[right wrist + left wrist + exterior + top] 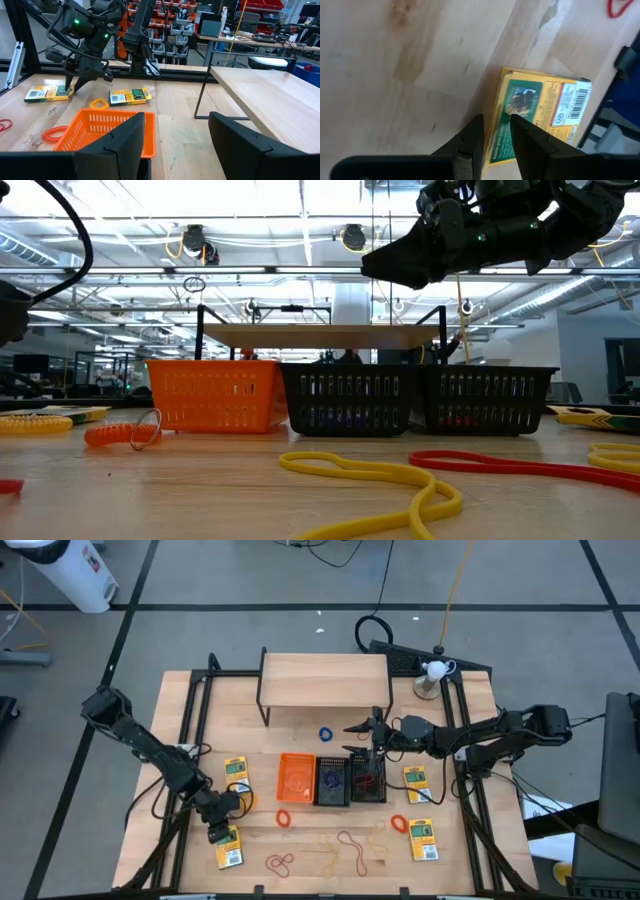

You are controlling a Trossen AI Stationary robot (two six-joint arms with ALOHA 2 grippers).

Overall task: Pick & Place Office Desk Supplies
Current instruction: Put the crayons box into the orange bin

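My left gripper (496,131) is down at the table's near-left corner, fingers narrowly parted over the edge of a flat yellow-and-green rectangular pack (535,112), which lies right under them; can't tell if they pinch it. The wrist cam shows that gap; overhead doesn't. My right gripper (352,727), fingers spread, hangs above the black mesh bins (350,781), w/ the orange mesh bin (107,131) beside them. Pack's far end is in view.
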